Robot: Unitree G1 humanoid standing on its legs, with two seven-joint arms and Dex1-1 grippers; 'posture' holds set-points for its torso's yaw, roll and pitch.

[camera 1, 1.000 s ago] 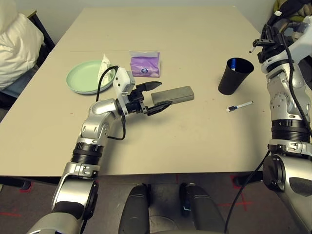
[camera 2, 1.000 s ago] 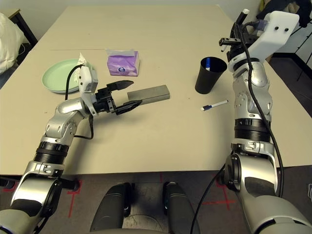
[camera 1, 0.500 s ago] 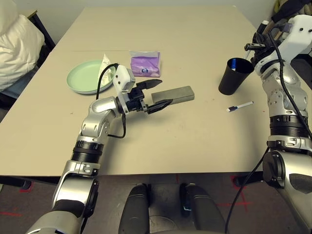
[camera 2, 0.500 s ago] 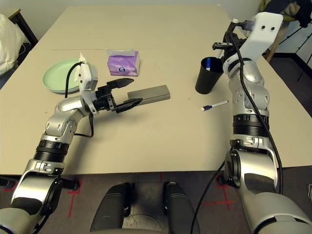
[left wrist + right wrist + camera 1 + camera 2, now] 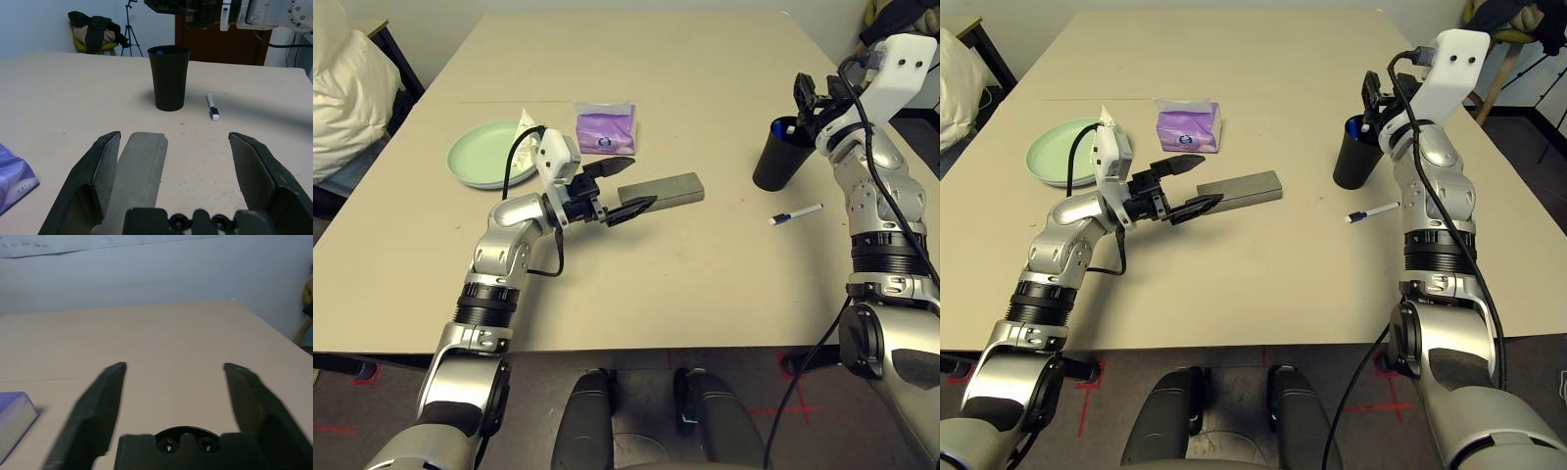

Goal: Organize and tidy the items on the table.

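Observation:
On the beige table (image 5: pixel 685 59) lies the grey glasses case (image 5: pixel 661 188). My left gripper (image 5: pixel 625 186) hovers open above its near end, the case (image 5: pixel 139 181) below the fingers and not between them. At the right stands the black cup (image 5: pixel 785 152) with a blue-capped pen in it. Just above its rim hangs my right gripper (image 5: pixel 808 98), open (image 5: pixel 176 367) and with nothing between its fingers. A white pen (image 5: pixel 795 212) lies near the cup. The purple tissue pack (image 5: pixel 604 130) sits beside the mint green plate (image 5: pixel 480 157), which carries a white tissue (image 5: pixel 524 132).
White bedding (image 5: pixel 347 88) lies beyond the table's left edge. A chair with dark clothing (image 5: pixel 901 15) stands off the far right corner. The table's far half and front middle are bare.
My right gripper has come down and leftward to the cup's rim and opened; the pen it held is gone from its fingers. The left gripper has crept slightly along the case.

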